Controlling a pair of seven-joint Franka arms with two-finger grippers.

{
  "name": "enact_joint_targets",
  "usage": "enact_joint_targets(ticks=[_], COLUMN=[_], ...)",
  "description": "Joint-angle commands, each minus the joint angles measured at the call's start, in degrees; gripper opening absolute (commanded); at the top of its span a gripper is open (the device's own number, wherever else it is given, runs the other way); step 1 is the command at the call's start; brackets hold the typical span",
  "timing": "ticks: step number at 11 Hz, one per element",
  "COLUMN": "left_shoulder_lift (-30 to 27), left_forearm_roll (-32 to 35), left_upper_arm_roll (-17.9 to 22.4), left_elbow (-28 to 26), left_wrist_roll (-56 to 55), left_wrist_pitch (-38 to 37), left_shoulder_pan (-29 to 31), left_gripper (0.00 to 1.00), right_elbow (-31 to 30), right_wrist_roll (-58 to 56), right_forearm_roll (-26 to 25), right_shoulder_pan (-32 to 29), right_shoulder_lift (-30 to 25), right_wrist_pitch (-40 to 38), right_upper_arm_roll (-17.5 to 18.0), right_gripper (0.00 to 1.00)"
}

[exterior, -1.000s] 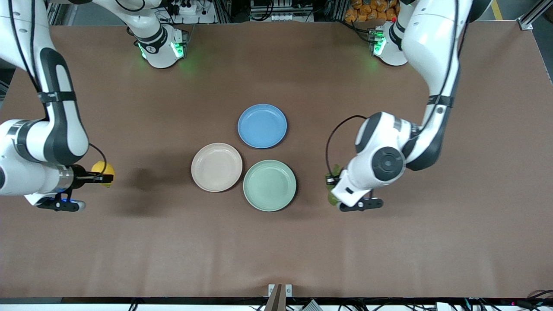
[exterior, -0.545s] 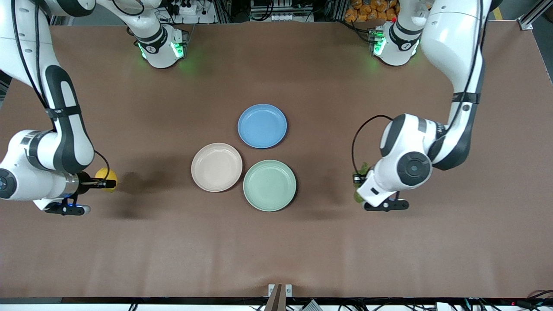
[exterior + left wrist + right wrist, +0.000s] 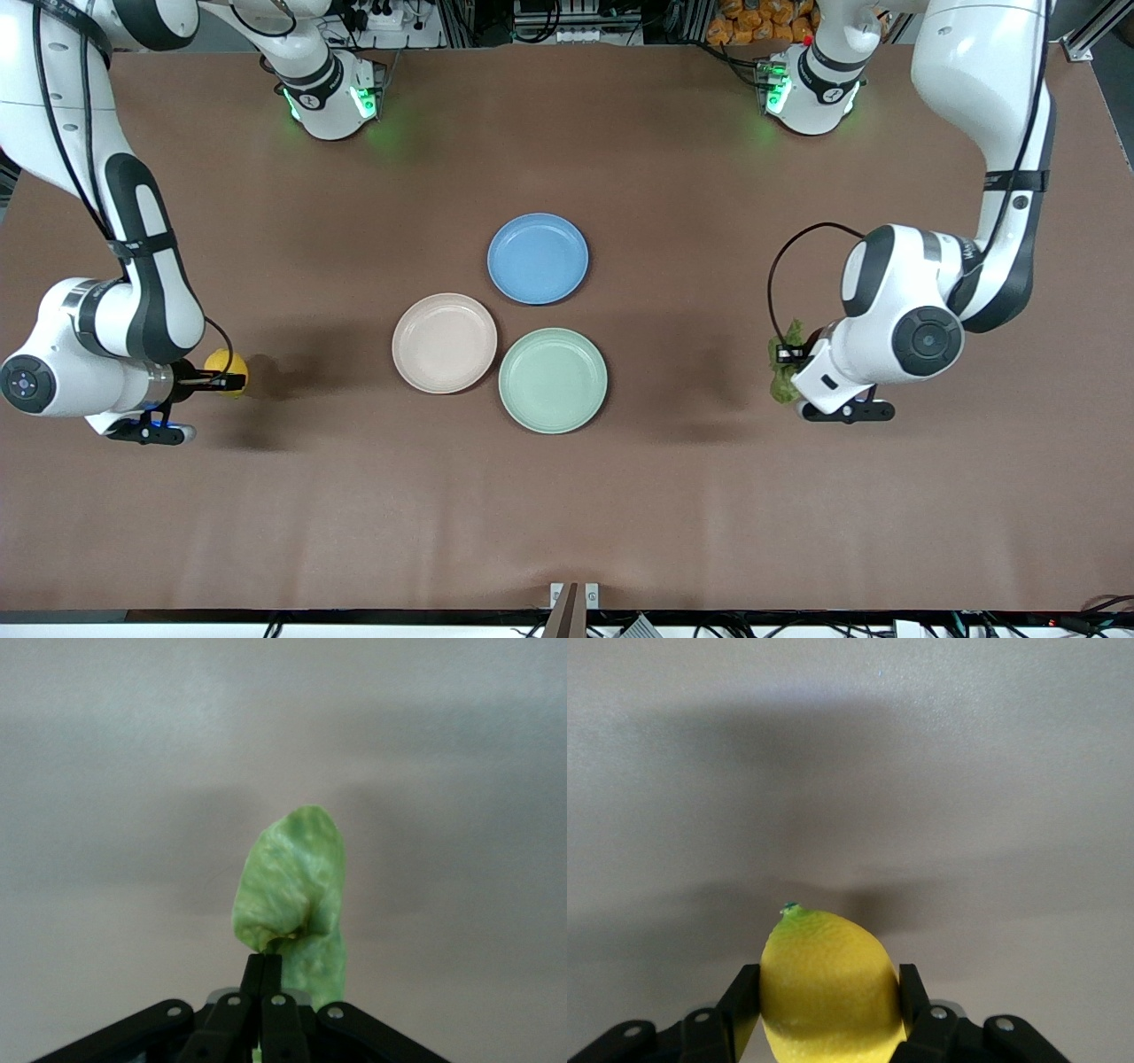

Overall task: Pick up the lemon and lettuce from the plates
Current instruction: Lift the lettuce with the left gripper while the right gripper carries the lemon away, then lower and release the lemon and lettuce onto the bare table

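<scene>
tabletop here is a matte brown sheet with a soft, slightly rippled look, bare along the edge nearest the front camera. next up, the mint green plate, round and shallow with a smooth raised rim, and just beside it toward the right arm's end the beige-pink plate, same shape, rims touching or nearly so. nothing lies on either of them. a little farther sits the blue plate, close to both.

out at the right arm's end, the right gripper hangs over bare tabletop, well apart from the plates, fingers clamped on the lemon. in the right wrist view the lemon is a smooth, finely pitted yellow oval squeezed between the two black fingers, its long axis running out away from the wrist, and the small greenish nub at its tip points outward.

toward the left arm's end, the left gripper is over open tabletop too, well clear of the mint plate, pinched together on the lettuce. the left wrist view shows the lettuce as a crinkled, pale green leaf, glossy and folded, held at its lower edge by the closed fingertips, its long axis extending straight out from them with a rounded tip at the outer end.
</scene>
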Motion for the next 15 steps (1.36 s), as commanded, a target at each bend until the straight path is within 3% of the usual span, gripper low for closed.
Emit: enact_joint_targets(ticks=[1, 3, 6, 9, 10, 11, 15], left_shoulder_lift=[-2.84, -2.4, -0.56, 1.46, 1.64, 1.56, 1.2], left_forearm_roll=[1.85, 2.99, 3.96, 4.93, 4.85, 4.93, 5.02], left_upper_arm_roll=[-0.31, -0.31, -0.31, -0.31, -0.31, -0.31, -0.31], left_elbow=[-4.31, -4.31, -4.05, -3.87, -3.61, -3.52, -3.43], left_wrist_roll=[2.11, 3.08, 3.43, 3.43, 3.52, 3.52, 3.52], left_wrist_pitch=[0.03, 0.03, 0.82, 3.1, 3.37, 3.37, 3.37], left_shoulder_pan=[1.5, 2.29, 3.7, 3.79, 3.79, 3.96, 4.14], left_gripper=[0.0, 0.0, 0.0, 0.0, 0.55, 1.0, 1.0], right_elbow=[-0.14, -0.4, -0.4, -0.57, -1.88, -5.11, -14.1], right_wrist_roll=[0.32, 0.32, 1.71, 2.43, 2.25, 2.16, 2.08], right_forearm_roll=[0.04, -0.05, 0.22, 0.22, 0.22, 0.22, 0.22], right_shoulder_pan=[-0.85, -0.76, -0.24, -0.32, -0.5, -0.58, -0.5], right_shoulder_lift=[0.34, 0.34, -0.62, -5.62, -8.16, -12.1, -26.52], right_wrist_pitch=[0.35, 0.0, -2.8, -9.65, -11.15, -10.99, -12.56], right_upper_arm_roll=[0.8, 0.8, 0.8, 0.88, 0.88, 0.88, 1.06], right_gripper=[0.83, 1.0, 1.0, 1.0, 1.0, 1.0, 1.0])
